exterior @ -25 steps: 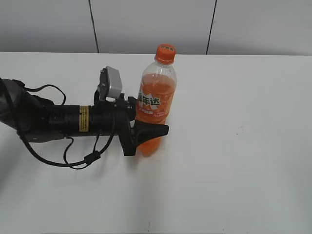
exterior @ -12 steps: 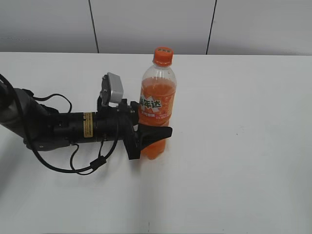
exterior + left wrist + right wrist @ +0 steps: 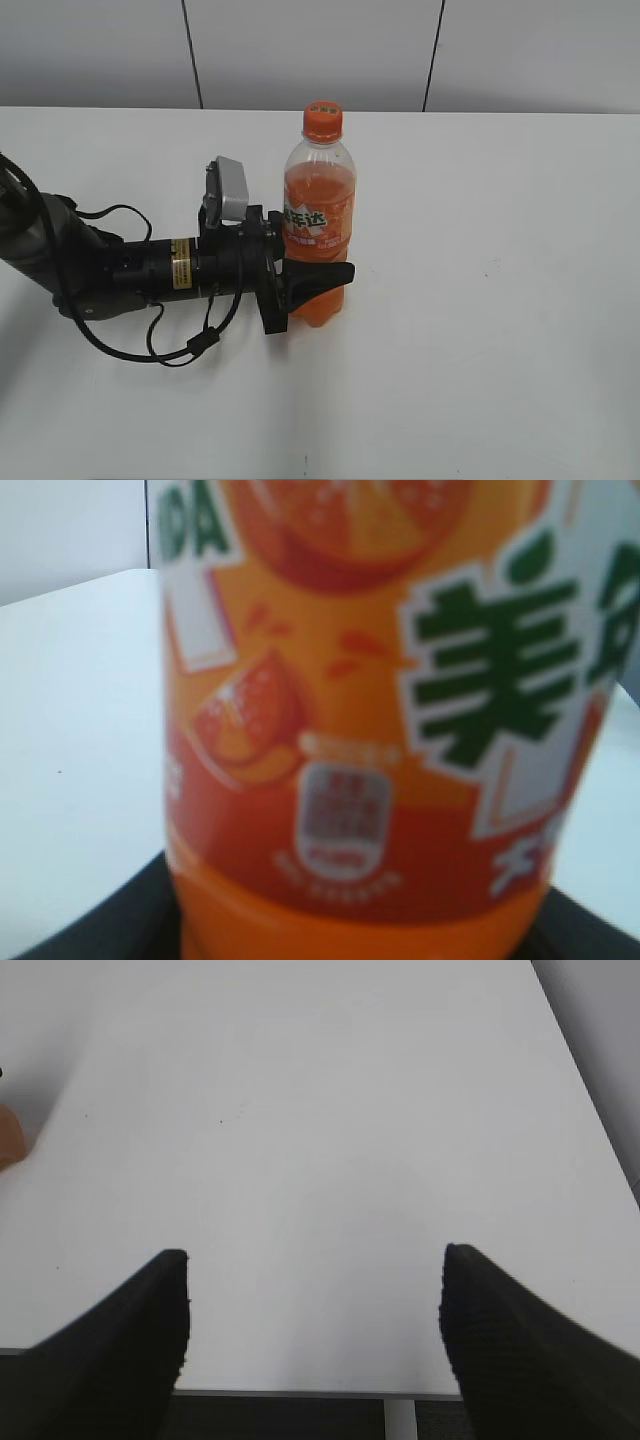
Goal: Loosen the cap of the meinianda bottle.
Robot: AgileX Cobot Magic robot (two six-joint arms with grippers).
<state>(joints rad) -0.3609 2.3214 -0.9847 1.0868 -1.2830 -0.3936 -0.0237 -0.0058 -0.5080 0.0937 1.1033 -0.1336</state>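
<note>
The meinianda bottle point(image 3: 319, 225), clear plastic with orange soda, stands upright on the white table point(image 3: 480, 300). Its orange cap point(image 3: 323, 120) sits on top with nothing touching it. My left gripper point(image 3: 315, 278) reaches in from the left, lying low along the table, and is shut on the bottle's lower body just under the label. In the left wrist view the bottle's label point(image 3: 380, 680) fills the frame, and a black finger point(image 3: 90, 930) shows at the bottom corner. My right gripper point(image 3: 312, 1252) stands open over bare table, holding nothing. It is out of the exterior view.
The left arm point(image 3: 120, 270) and its cables lie across the table's left side. A grey panelled wall point(image 3: 310, 50) runs behind the table's far edge. An orange sliver point(image 3: 8, 1135) shows at the right wrist view's left edge. The table's near edge point(image 3: 300, 1392) lies just under the right fingers.
The bottle, leaning right a second ago, now stands upright, its cap having shifted left. The left gripper kept its hold and moved slightly lower on the table.
</note>
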